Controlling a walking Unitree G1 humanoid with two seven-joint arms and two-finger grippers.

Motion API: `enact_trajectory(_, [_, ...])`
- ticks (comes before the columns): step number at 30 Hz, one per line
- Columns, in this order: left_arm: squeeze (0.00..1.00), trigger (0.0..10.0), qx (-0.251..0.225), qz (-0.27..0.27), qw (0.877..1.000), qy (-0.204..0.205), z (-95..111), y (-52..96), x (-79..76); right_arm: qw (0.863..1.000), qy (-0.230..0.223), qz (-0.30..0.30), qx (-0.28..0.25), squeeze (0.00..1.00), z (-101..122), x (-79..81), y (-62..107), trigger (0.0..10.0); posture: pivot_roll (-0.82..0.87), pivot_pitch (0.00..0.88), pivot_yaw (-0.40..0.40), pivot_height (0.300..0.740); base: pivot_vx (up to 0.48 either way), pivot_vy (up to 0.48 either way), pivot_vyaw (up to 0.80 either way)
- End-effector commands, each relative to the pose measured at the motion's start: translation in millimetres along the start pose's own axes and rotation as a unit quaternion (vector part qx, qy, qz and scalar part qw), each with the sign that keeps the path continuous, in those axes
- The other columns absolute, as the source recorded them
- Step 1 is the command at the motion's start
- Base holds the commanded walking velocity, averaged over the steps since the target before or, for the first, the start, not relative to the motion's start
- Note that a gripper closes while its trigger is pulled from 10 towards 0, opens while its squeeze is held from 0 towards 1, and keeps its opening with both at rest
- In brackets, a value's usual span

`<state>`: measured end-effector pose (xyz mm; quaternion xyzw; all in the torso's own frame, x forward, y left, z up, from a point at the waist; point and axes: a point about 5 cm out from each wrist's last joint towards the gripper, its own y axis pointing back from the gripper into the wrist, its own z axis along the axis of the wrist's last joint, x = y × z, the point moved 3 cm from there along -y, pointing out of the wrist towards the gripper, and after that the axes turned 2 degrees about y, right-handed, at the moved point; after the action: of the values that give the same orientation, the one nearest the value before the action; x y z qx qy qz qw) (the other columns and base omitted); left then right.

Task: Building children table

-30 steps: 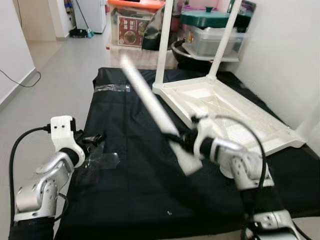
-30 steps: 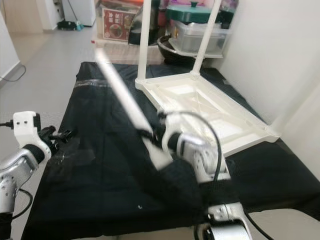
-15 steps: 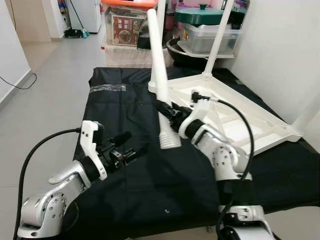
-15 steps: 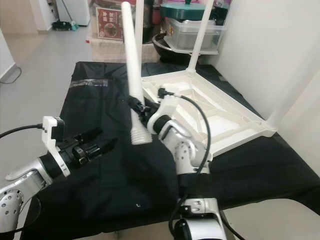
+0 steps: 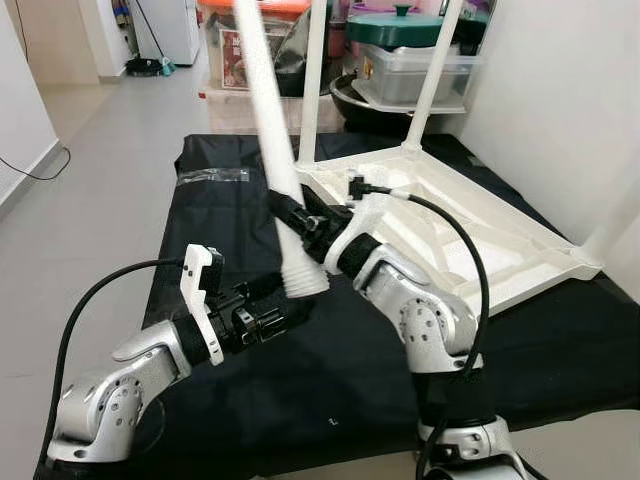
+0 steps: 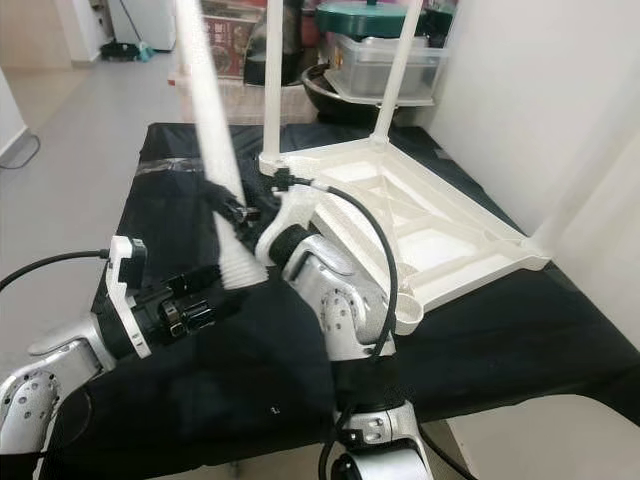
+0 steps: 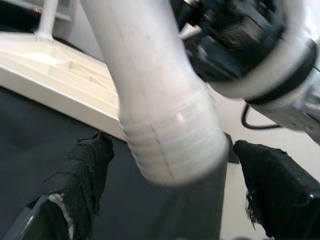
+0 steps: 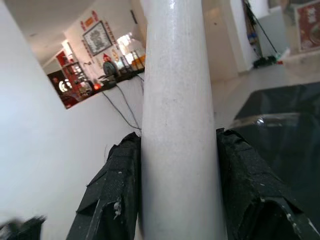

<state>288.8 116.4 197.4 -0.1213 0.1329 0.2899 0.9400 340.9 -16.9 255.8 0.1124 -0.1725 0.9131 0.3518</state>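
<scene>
White plastic leg (image 5: 268,130): a long tapered tube, held off the mat and standing nearly upright with a slight tilt; its ridged, threaded end (image 5: 303,282) points down, and its upper part is blurred at the top of the head views.
Right gripper (image 5: 292,212): clamped on the leg just above the threaded end; in the right wrist view 1 black finger (image 8: 116,192) presses each side of the tube, the other finger (image 8: 250,190) opposite.
Left gripper (image 5: 283,312): reaching in low from the robot's left, right under and beside the leg's threaded end; in the left wrist view the 2 padded fingers (image 7: 82,172) stand apart on either side of the end, with a gap showing on both sides. Whether they touch the plastic cannot be told.
Table top (image 5: 470,225): white, lying upside down on the mat to the robot's right, ribbed underside up.
Fitted legs: 2 white legs stand up from the far corners of the table top, 1 (image 5: 315,85) nearer the middle, 1 (image 5: 436,75) farther right.
Mat (image 5: 210,220): black cloth spread over the work table under everything, with a patch of clear tape (image 5: 213,176) at its far left.
Background: stacked storage boxes (image 5: 412,72) and a green lidded pot (image 5: 400,28) against the far wall; pale grey floor (image 5: 100,150) on the left.
</scene>
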Motion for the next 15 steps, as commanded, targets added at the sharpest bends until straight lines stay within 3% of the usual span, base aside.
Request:
enact_trajectory(1, [0.00, 10.0, -0.002, 0.003, 1.000, 0.001, -1, -1.8, 2.6, 1.000, -0.006, 0.022, -0.012, 0.00, -2, 11.6, -0.4, 0.0, 0.02, 0.000, -0.078, 0.740, 0.000, 0.000, 0.00])
enact_trajectory(15, [0.00, 10.0, -0.017, -0.017, 1.000, -0.004, 4, -17.4, 2.1, 0.999, 0.001, 0.048, 0.003, 0.00, -13, 27.2, 3.7, 0.0, 0.02, 0.000, -0.072, 0.740, 0.000, 0.000, 0.00])
